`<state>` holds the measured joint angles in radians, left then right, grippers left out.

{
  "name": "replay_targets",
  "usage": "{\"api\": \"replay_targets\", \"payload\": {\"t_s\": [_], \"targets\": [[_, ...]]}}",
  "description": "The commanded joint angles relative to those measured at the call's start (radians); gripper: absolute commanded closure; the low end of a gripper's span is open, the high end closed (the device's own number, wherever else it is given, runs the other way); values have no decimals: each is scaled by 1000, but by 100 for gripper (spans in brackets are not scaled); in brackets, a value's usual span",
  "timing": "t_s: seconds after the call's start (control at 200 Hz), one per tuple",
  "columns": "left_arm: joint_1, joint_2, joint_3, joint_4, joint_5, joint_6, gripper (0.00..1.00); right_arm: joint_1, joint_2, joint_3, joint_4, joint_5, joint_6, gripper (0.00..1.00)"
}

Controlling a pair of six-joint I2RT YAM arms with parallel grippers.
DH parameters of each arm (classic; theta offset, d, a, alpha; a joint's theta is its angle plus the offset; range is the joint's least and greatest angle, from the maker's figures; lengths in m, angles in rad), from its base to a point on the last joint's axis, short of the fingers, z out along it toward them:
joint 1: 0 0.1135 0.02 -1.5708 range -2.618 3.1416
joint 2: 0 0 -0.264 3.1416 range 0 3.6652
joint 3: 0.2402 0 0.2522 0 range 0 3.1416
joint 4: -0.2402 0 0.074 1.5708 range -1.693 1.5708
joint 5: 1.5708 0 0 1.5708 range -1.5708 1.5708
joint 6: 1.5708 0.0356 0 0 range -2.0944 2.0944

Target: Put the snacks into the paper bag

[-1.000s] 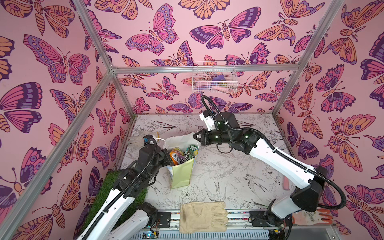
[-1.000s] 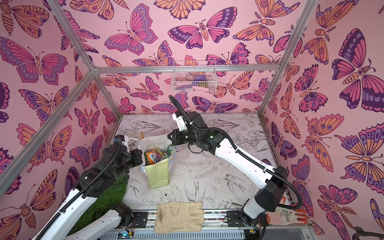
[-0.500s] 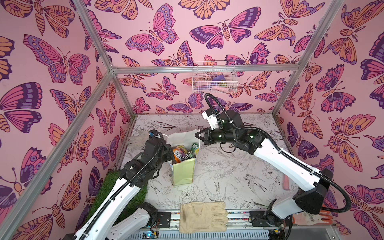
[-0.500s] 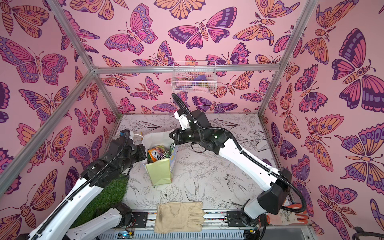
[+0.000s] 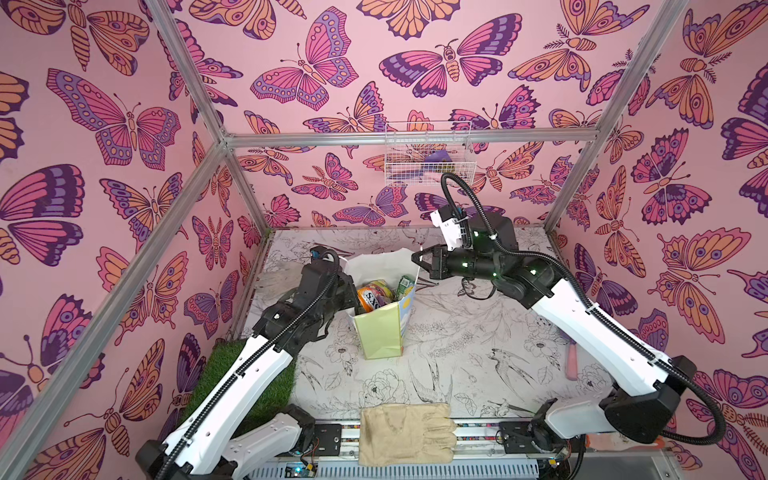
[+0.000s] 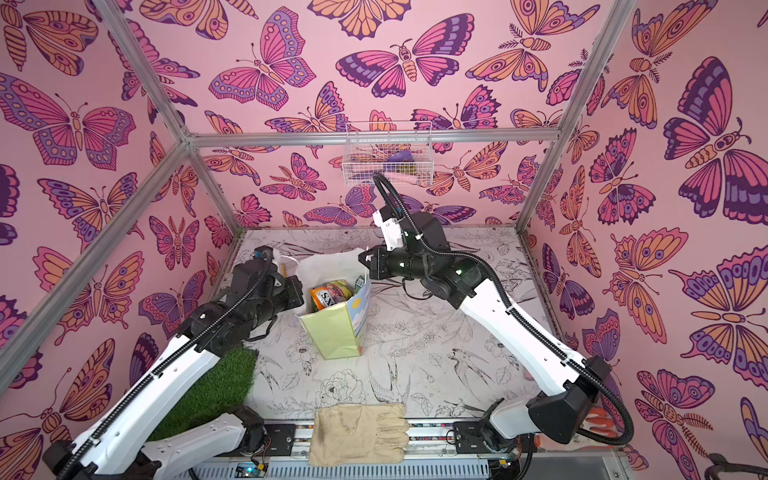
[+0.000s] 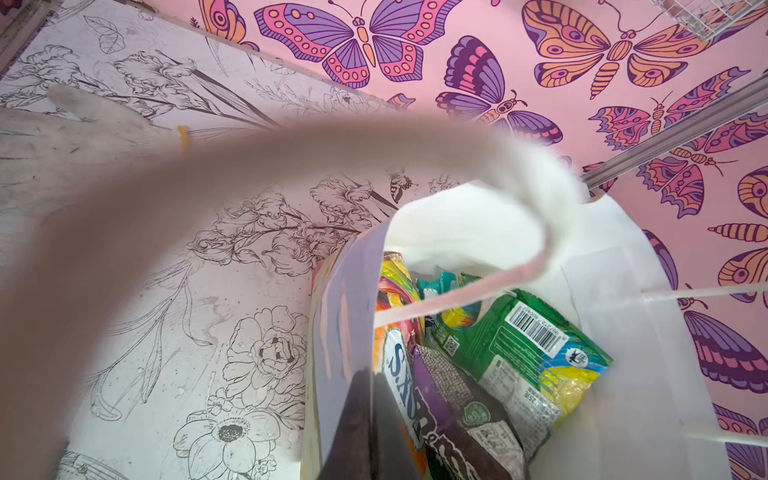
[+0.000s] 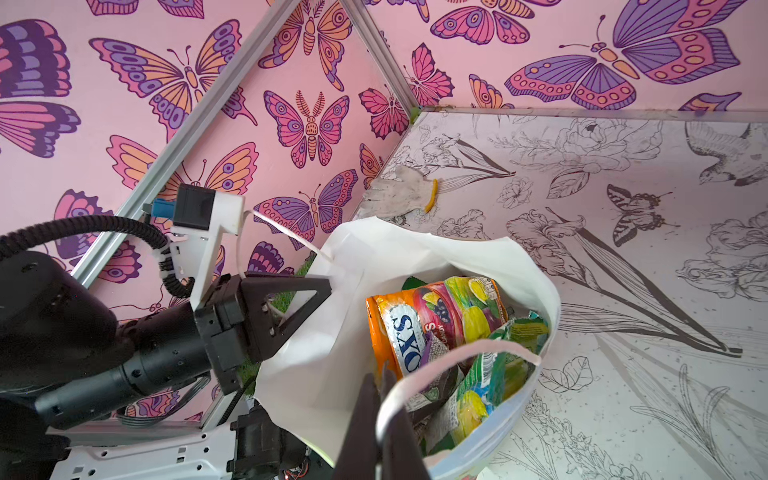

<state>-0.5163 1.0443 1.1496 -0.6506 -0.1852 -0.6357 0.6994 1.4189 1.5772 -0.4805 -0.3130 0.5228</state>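
Observation:
The paper bag stands upright left of the table's middle, its mouth held wide. Inside lie the snacks: an orange Fox's packet, a green packet and a dark brown bar. My left gripper is shut on the bag's left wall at the rim. My right gripper is shut on the opposite rim, with the white cord handle running between its fingers.
A beige glove lies at the front edge. A white knit glove lies at the back left. A grass patch covers the front left corner. A wire basket hangs on the back wall. A pink object lies by the right wall.
The left arm has reached further forward, and both grippers have shifted a little to the right and back, the bag moving with them. Both grippers have stayed shut.

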Motion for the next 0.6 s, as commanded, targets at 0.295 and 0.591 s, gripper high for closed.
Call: {"api": "replay_targets", "payload": {"t_s": [0.295, 0.591], "targets": [[2, 90, 84, 157, 51, 1, 100, -69, -88, -15, 83, -1, -20, 100], [-17, 201, 163, 189, 71, -10, 100, -123, -109, -21, 81, -15, -24, 100]]}}
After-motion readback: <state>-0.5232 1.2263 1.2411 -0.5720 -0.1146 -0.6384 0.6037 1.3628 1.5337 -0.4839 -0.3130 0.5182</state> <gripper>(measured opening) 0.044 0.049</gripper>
